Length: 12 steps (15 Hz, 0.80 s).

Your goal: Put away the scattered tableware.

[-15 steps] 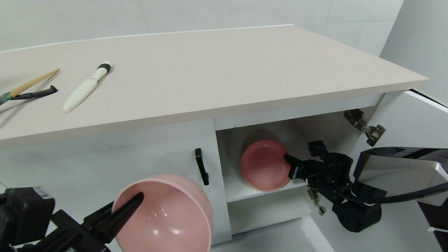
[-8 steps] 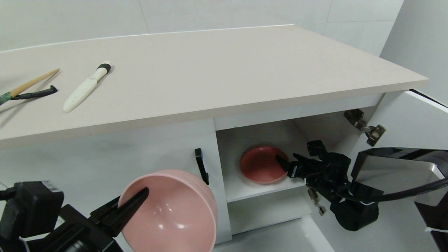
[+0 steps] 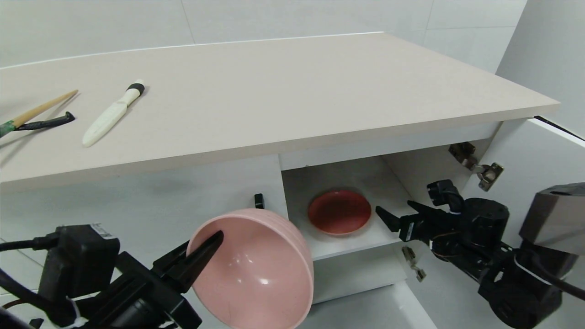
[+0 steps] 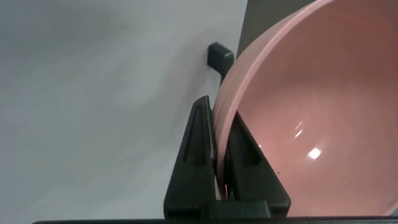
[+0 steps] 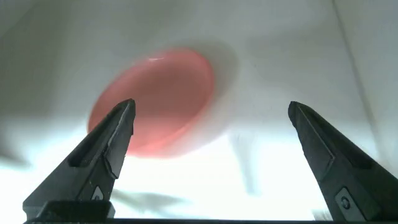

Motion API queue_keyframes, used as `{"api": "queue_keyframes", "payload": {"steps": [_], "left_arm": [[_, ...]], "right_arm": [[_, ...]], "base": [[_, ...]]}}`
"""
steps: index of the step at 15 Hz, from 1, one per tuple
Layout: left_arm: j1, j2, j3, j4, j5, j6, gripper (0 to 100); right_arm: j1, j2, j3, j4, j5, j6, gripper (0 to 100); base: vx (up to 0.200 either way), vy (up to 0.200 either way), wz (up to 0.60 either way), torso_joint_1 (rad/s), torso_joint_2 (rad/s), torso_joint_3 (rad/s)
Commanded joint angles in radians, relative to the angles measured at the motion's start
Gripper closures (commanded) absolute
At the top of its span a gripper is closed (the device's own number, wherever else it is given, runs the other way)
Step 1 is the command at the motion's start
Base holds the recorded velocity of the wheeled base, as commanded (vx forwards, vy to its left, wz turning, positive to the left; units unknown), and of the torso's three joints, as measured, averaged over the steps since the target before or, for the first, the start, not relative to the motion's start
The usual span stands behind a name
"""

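The left end effector [image 3: 208, 244] clamps the rim of a tilted pink bowl [image 3: 265, 269]. The right end effector [image 3: 394, 209] gapes empty; a red plate [image 3: 339, 212] lies flat on the cabinet shelf [image 3: 347, 244] just beyond it.

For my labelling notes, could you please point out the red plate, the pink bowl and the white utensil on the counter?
red plate [image 3: 339, 212], head view, centre of its inner face
pink bowl [image 3: 256, 274], head view, glossy inner wall
white utensil [image 3: 109, 119], head view, middle of its pale length

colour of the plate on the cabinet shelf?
Plain red, no pattern. The plate shows best in the head view.
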Motion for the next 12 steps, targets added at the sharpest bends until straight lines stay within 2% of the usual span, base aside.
{"api": "queue_keyframes", "payload": {"steps": [1, 2, 4, 6, 7, 9, 12], "left_arm": [[-0.007, 0.158, 0.002, -0.078, 0.002, 0.067, 100], [-0.02, 0.167, -0.001, -0.078, 0.002, 0.096, 100], [-0.089, 0.171, -0.009, -0.078, 0.002, 0.118, 100], [-0.095, 0.202, -0.021, -0.078, 0.002, 0.138, 100], [-0.095, 0.236, -0.053, -0.078, 0.003, 0.138, 100], [-0.114, 0.271, -0.139, -0.078, 0.005, 0.145, 100], [-0.151, 0.337, -0.242, -0.078, 0.005, 0.144, 100]], "right_arm": [[0.04, -0.233, 0.148, -0.001, 0.0, -0.016, 0], [0.054, -0.289, 0.18, -0.001, 0.0, -0.018, 0], [0.062, -0.383, 0.278, -0.001, 0.0, -0.021, 0], [0.059, -0.423, 0.35, -0.001, 0.0, -0.024, 0], [0.073, -0.438, 0.429, -0.001, 0.0, -0.081, 0], [0.074, -0.458, 0.468, -0.001, 0.0, -0.15, 0], [0.073, -0.481, 0.419, -0.001, 0.0, -0.151, 0]], "base": [[0.0, 0.0, 0.0, 0.0, 0.0, 0.0], [0.0, 0.0, 0.0, 0.0, 0.0, 0.0], [0.0, 0.0, 0.0, 0.0, 0.0, 0.0], [0.0, 0.0, 0.0, 0.0, 0.0, 0.0], [0.0, 0.0, 0.0, 0.0, 0.0, 0.0], [0.0, 0.0, 0.0, 0.0, 0.0, 0.0], [0.0, 0.0, 0.0, 0.0, 0.0, 0.0]]}}
